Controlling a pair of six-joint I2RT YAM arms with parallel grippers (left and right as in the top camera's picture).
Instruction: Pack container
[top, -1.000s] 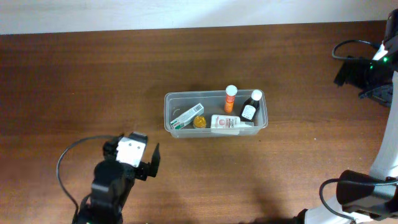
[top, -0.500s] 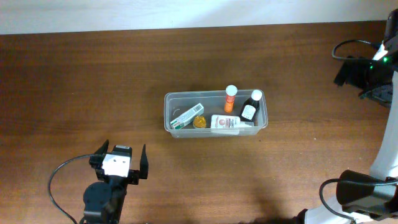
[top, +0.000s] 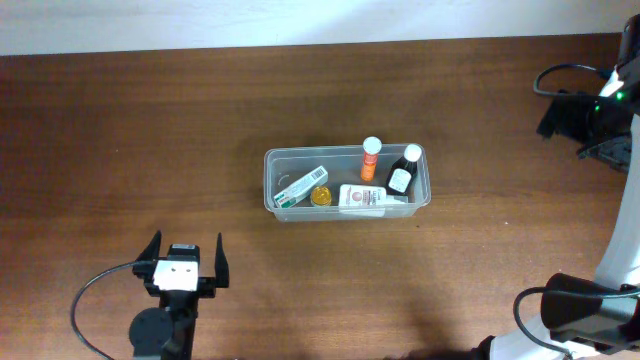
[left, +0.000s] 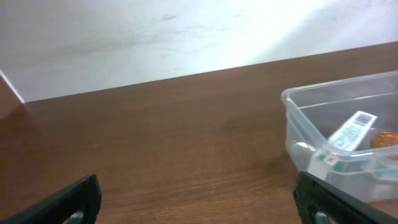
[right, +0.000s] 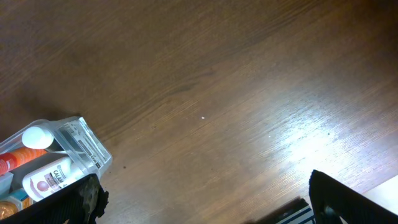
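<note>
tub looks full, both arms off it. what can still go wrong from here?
1. The orange bottle and dark bottle stand on end by the back wall of the container, with their caps well above the rim. A bump could tip them, and they might foul a lid.
2. The left gripper sits with jaws open and empty. Its cable loops over the table and may snag on a next reach.

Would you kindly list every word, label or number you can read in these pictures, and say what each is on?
Nothing in the container can be quoted with confidence.
White bottle: red logo and dark print, too blurred to read.
Green-and-white box: barcode-like stripes, print too small.
Dark bottle: white label, unreadable.
Orange bottle: no legible print.
</note>
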